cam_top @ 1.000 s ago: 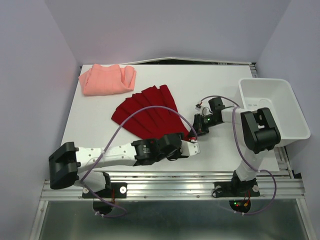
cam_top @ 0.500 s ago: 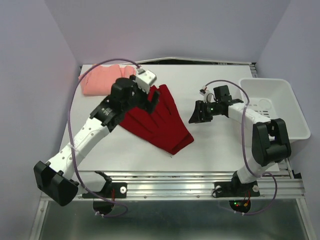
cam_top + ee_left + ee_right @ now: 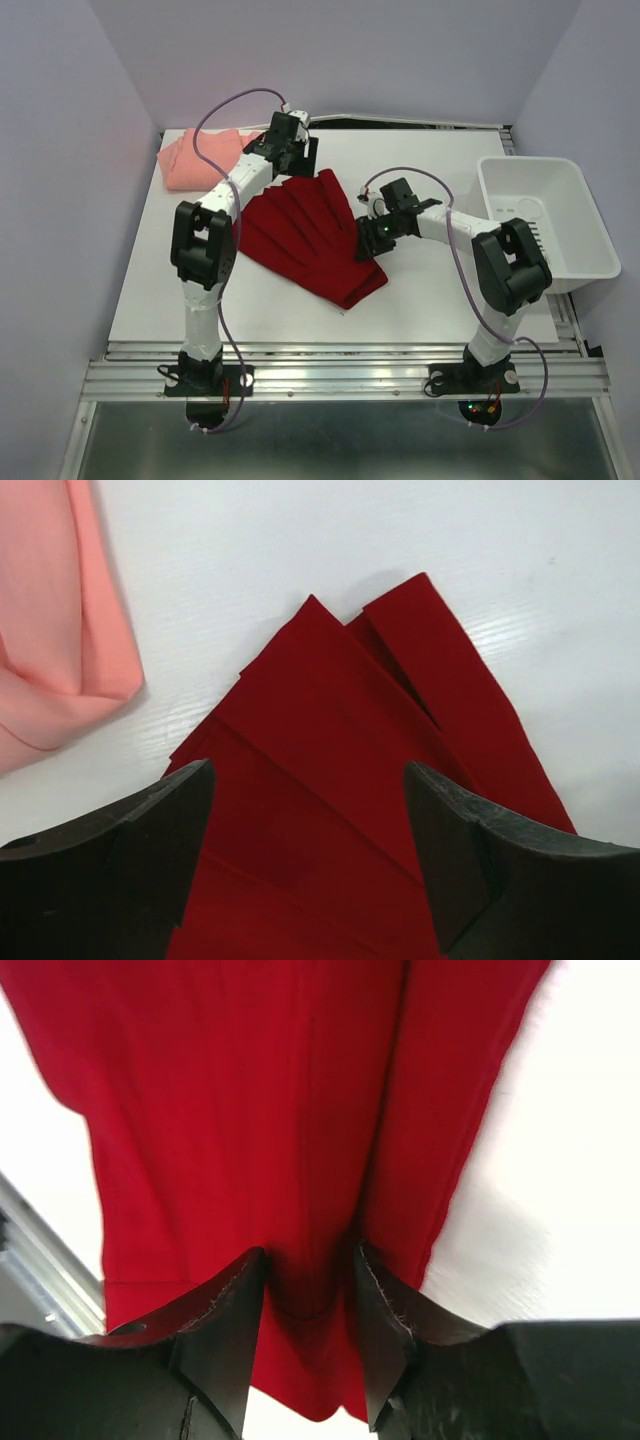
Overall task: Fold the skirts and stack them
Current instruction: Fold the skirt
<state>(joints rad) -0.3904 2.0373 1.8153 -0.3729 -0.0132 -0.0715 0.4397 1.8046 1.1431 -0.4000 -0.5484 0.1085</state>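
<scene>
The deep red skirt [image 3: 300,235] lies fanned out, partly folded, in the middle of the white table [image 3: 440,290]. The salmon-pink skirt [image 3: 195,160] lies folded at the far left corner. My left gripper [image 3: 296,165] hovers open over the red skirt's far edge; in the left wrist view [image 3: 310,780] red pleats [image 3: 330,740] fill the gap and the pink skirt [image 3: 50,610] is at upper left. My right gripper [image 3: 366,238] is at the red skirt's right edge; in the right wrist view [image 3: 308,1255] its fingers are closing on a ridge of red cloth [image 3: 250,1080].
A white plastic bin [image 3: 545,225] stands at the table's right edge, beside the right arm. The metal rail [image 3: 350,365] runs along the near edge. Purple walls close in on the left, the back and the right.
My left arm has swung from the near edge out to the far side, now over the red skirt's far edge. My right gripper has moved left onto the skirt's right edge and is closing on it.
</scene>
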